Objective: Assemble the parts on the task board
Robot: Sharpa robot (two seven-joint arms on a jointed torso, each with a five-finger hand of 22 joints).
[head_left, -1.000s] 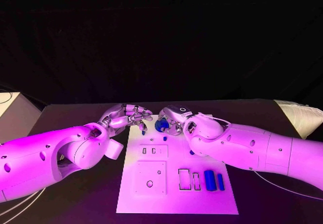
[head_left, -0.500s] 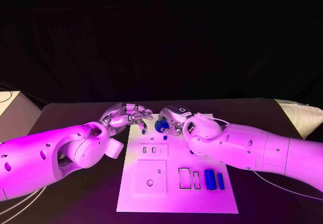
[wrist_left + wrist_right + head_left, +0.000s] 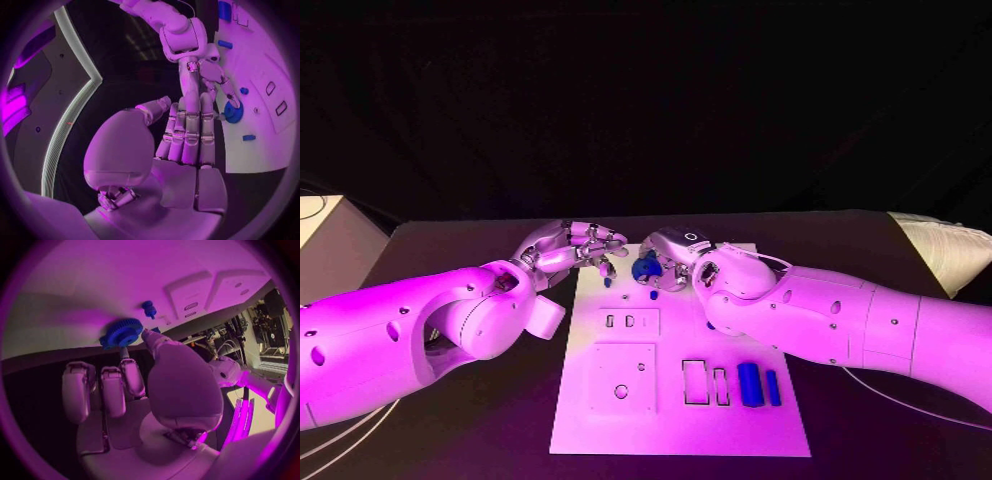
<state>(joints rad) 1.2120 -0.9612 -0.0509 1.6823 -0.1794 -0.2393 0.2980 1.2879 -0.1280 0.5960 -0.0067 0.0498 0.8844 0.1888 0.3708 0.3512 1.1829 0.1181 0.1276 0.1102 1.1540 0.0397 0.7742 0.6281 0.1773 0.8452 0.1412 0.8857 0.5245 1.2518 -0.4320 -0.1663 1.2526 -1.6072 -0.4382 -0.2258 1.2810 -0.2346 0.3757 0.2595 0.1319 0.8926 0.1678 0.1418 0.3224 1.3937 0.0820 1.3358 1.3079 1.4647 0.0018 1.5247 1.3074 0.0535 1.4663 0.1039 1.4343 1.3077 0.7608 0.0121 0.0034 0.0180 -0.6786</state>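
White task board [image 3: 678,420] mid-table. Right hand [image 3: 678,262] over far end of board, pinching blue gear [image 3: 120,332] at toothed rim. Left hand [image 3: 574,247] just beside, fingers partly curled, holding nothing visible. Gear probably light, rigid plastic; teeth give grip, best held by rim, centre hole kept free. Small blue pin [image 3: 149,308] standing on board near gear. Two blue bars [image 3: 759,385] lying at near end.
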